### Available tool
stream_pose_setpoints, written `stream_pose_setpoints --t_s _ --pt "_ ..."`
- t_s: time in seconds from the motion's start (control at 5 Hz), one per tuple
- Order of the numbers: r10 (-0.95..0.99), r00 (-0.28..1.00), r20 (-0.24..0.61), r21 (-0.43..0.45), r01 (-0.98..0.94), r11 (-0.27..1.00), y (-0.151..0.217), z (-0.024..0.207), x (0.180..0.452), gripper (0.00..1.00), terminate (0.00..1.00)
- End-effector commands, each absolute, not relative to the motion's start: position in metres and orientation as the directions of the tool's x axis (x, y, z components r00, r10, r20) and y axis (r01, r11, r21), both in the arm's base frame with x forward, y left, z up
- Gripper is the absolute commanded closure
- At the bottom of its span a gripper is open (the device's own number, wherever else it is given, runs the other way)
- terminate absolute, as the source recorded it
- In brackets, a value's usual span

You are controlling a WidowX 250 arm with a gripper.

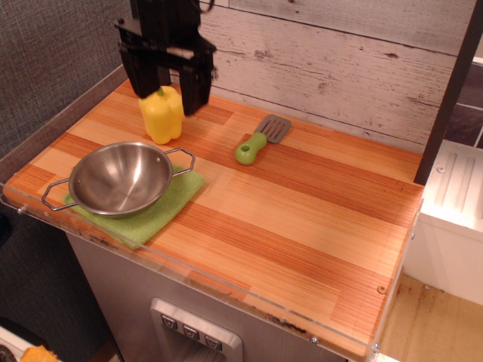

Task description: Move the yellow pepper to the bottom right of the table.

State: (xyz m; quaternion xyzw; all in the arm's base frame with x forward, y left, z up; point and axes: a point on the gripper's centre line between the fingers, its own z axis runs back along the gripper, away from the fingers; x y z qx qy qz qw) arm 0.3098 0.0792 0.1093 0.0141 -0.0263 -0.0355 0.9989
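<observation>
**Operator:** I have the gripper (167,92) at the far left of the table (302,226), hanging just above the yellow pepper (162,115). Its two black fingers (192,89) are spread wide, one to each side of the pepper's top, and they grip nothing.

**Observer:** Do they touch it?

**Operator:** From my view I cannot say for sure; the tips seem level with the green stem, perhaps just clear of it. The pepper stands upright on the planks, near the back wall.

**Observer:** What else is close by?

**Operator:** Just in front of the pepper sits a steel bowl (121,178) on a green cloth (162,207). To the right, apart from the pepper, lies a spatula (261,140) with a green handle.
</observation>
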Motion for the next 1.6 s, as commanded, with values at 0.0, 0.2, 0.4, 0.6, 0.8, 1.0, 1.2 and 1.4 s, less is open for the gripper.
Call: stream_pose_setpoints --t_s 0.0,0.2,0.4,0.6,0.8,1.0,1.2,1.4 --pt "-0.032 0.995 0.090 0.145 0.018 0.989 0.115 0.128 0.336 0.00 0.00" --pt "-0.007 0.996 0.085 0.163 -0.007 0.987 0.127 0.118 0.340 0.00 0.00" --pt "0.011 0.998 0.065 0.173 -0.022 0.985 0.135 0.103 0.346 0.00 0.00" --pt "0.018 0.999 0.049 0.180 -0.026 0.983 0.139 0.091 0.353 0.00 0.00" --pt "0.033 0.999 0.041 0.179 -0.040 0.983 0.143 0.083 0.356 0.00 0.00" --pt "0.035 0.999 0.042 0.171 -0.041 0.984 0.143 0.079 0.357 1.00 0.00" --pt "0.033 0.999 0.041 0.172 -0.039 0.984 0.143 0.078 0.357 1.00 0.00" --pt "0.027 0.999 0.043 0.168 -0.033 0.985 0.141 0.079 0.355 1.00 0.00"
